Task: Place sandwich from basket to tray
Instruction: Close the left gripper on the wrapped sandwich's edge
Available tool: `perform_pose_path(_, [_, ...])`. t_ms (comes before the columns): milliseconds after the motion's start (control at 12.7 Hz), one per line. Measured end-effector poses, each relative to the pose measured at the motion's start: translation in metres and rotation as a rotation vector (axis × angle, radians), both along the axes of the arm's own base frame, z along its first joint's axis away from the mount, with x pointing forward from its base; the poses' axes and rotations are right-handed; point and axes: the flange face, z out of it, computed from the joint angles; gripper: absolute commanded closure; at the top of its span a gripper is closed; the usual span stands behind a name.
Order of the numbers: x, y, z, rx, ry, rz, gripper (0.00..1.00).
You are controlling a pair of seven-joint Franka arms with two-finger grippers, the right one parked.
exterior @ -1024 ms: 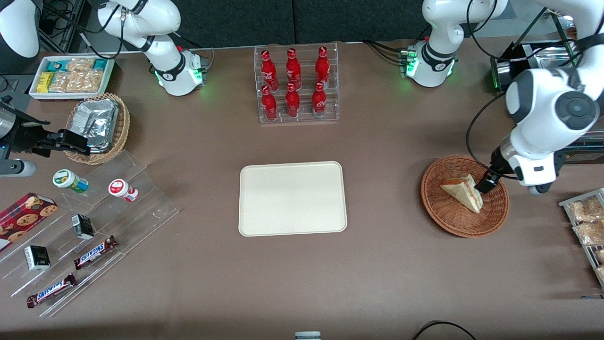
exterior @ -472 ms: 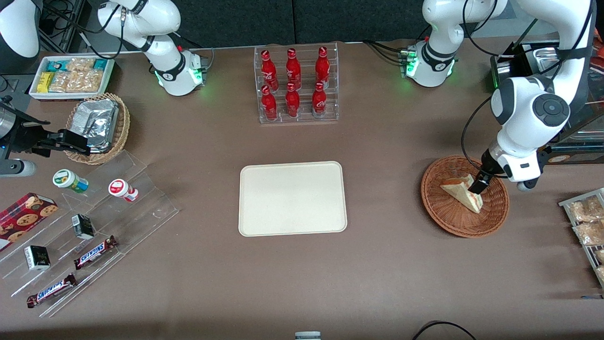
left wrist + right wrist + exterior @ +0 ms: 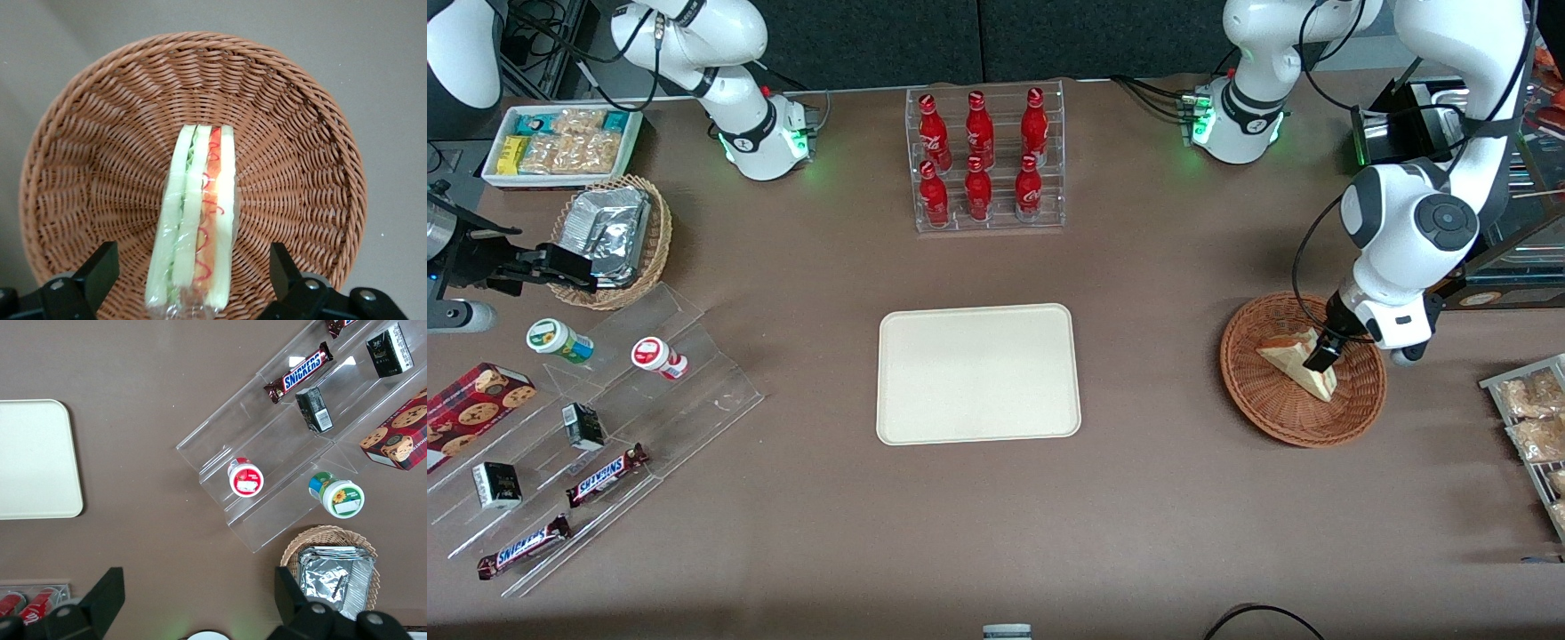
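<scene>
Left arm bent down steeply at right of front frame, gripper [image 3: 1319, 358] low over basket [image 3: 1263, 409], jaws wide, straddling sandwich [image 3: 1288, 362] [image 3: 197, 220], not closed on it. Sandwich lies in basket. Tray [image 3: 978, 373] at frame center, well apart.

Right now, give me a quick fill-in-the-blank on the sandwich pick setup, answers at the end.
1. The sandwich lies in the round wicker ____.
2. The hand is low over the basket with its fingers ____, one on each side of the sandwich.
3. The cream tray carries ____ items.
4. The clear rack, farther from the front camera than the tray, holds ____ red bottles.

Missing words: basket; open; no; six
</scene>
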Motion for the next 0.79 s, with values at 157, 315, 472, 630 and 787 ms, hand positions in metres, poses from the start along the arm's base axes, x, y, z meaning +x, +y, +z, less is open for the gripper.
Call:
perform_pose_path(157, [0.001,-0.003,-0.009,-0.007,-0.006,0.013,0.0])
perform_pose_path(315, [0.0,-0.006,-0.015,-0.009,0.001,0.013,0.0])
perform_pose_path(472, [-0.001,-0.007,-0.019,-0.01,0.008,0.01,0.0])
perform_pose_path(630, [-0.003,-0.012,-0.023,-0.011,0.019,0.0,0.15])
perform_pose_path(787, [-0.004,-0.018,-0.025,-0.011,0.027,-0.008,0.77])
